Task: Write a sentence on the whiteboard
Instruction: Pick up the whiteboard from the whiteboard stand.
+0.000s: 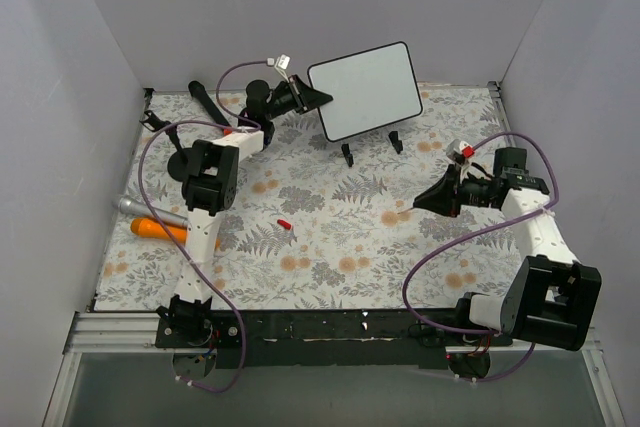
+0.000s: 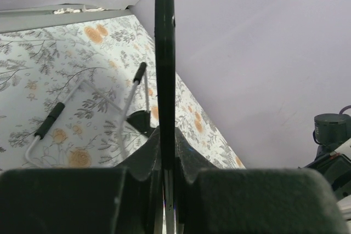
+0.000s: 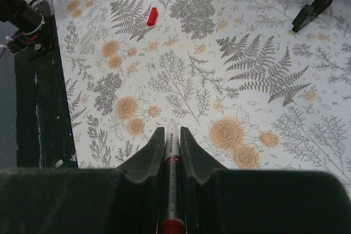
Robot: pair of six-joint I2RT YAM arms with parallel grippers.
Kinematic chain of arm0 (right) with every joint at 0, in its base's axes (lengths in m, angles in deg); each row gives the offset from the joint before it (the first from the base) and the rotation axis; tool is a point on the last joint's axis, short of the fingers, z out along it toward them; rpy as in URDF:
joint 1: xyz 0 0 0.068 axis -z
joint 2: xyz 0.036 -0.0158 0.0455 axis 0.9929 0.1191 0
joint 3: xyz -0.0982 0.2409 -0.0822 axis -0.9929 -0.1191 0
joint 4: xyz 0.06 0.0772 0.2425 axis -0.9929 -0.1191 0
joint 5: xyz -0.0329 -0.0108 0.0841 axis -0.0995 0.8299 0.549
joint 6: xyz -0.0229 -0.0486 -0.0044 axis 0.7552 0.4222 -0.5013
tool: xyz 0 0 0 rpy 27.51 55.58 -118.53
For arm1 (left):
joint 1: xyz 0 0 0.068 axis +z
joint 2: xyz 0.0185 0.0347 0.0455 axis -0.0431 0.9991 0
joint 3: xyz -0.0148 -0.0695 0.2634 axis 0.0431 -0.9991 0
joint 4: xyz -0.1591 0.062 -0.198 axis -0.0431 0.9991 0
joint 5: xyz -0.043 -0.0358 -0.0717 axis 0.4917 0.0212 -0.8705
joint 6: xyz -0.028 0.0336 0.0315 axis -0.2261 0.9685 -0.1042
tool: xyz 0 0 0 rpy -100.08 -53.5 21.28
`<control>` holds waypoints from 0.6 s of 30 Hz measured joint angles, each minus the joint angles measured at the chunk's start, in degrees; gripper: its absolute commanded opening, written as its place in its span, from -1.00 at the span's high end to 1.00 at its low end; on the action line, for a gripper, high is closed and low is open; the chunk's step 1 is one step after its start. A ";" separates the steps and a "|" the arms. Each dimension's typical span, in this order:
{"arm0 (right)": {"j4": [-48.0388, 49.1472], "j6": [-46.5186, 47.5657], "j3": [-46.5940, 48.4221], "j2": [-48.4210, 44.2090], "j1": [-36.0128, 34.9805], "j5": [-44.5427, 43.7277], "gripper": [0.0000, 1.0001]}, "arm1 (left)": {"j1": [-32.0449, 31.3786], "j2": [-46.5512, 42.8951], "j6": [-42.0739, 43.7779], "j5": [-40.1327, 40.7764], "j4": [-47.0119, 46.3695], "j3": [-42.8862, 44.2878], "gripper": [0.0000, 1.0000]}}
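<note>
Top external view: the left end effector (image 1: 318,98) is clamped on the left edge of the whiteboard (image 1: 368,90), holding it tilted near the far wall of the bench (image 1: 330,257). No lettering shows on its face. The right end effector (image 1: 420,202) is closed on a marker (image 3: 171,145), well apart from the board. Writing well likely means meeting the glossy face squarely and pressing lightly, with the left grip bracing the board.

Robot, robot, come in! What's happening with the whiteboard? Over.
Left gripper shut on whiteboard edge. Right gripper shut on marker, away from board. No writing visible yet. Red cap lies mid-table, not in the way.
</note>
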 measured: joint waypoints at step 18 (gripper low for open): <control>-31.85 17.38 28.22 2.43 0.20 1.25 0.97 | -5.18 -41.44 2.80 6.05 -2.78 -35.23 1.00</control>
